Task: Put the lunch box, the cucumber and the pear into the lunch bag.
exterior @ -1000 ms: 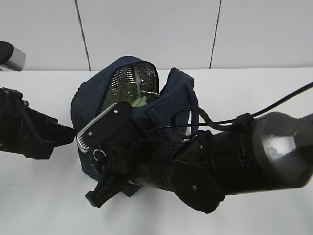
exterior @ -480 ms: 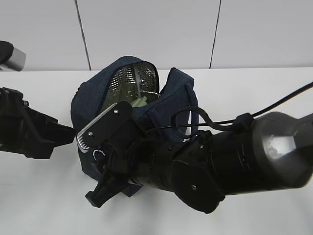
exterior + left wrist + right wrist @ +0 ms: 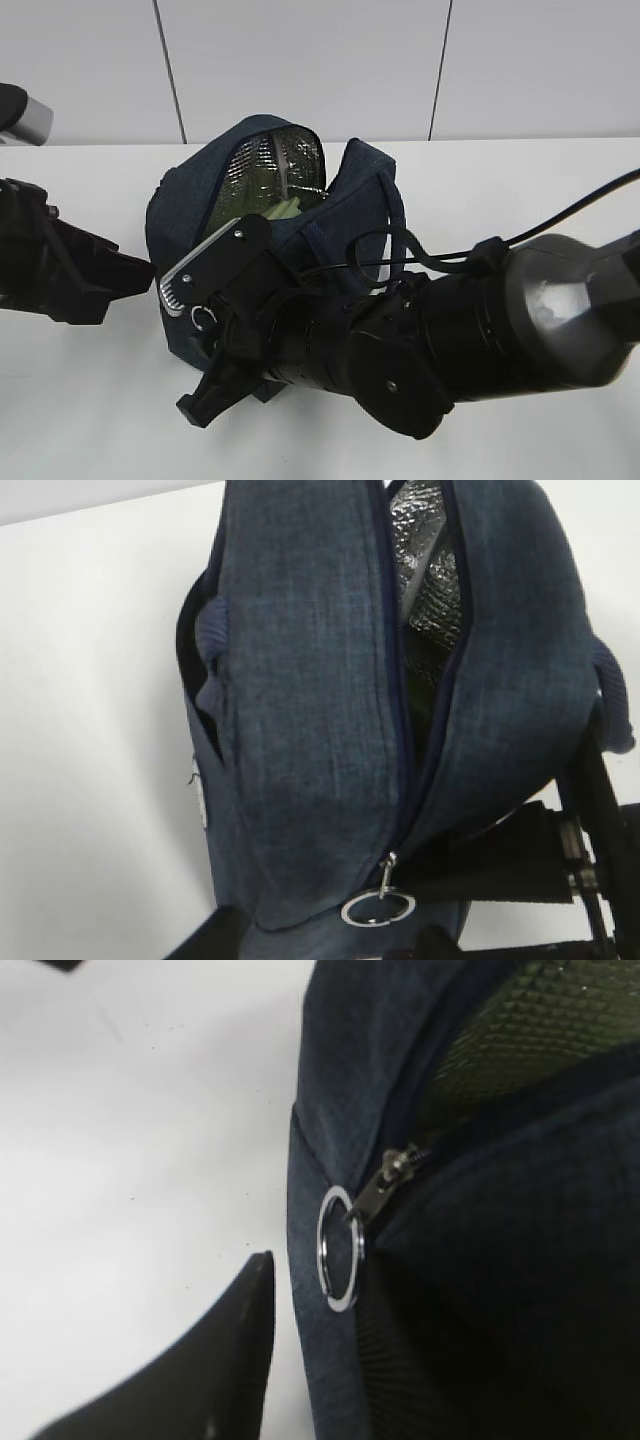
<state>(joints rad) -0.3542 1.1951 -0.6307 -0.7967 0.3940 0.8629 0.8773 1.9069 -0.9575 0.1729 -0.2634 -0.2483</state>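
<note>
The navy lunch bag [image 3: 190,215] stands on the white table with its top unzipped and the silver foil lining showing. A pale green edge, likely the lunch box [image 3: 285,207], shows inside. The cucumber and pear are hidden. My right gripper [image 3: 200,345] is open at the bag's near end, straddling the metal ring pull [image 3: 203,318]. In the right wrist view the ring pull [image 3: 338,1247] hangs between the two fingertips. My left gripper [image 3: 140,270] is open against the bag's left side, and in the left wrist view the ring pull [image 3: 378,908] lies between its fingertips.
The white table [image 3: 80,420] runs to a white panelled wall behind. The bulky right arm [image 3: 480,340] covers the front right of the scene. The bag's looped handle [image 3: 390,200] arches over its right side. A grey device [image 3: 25,115] sits at the far left.
The right arm has shifted very slightly downward. The bag and the left arm have not moved.
</note>
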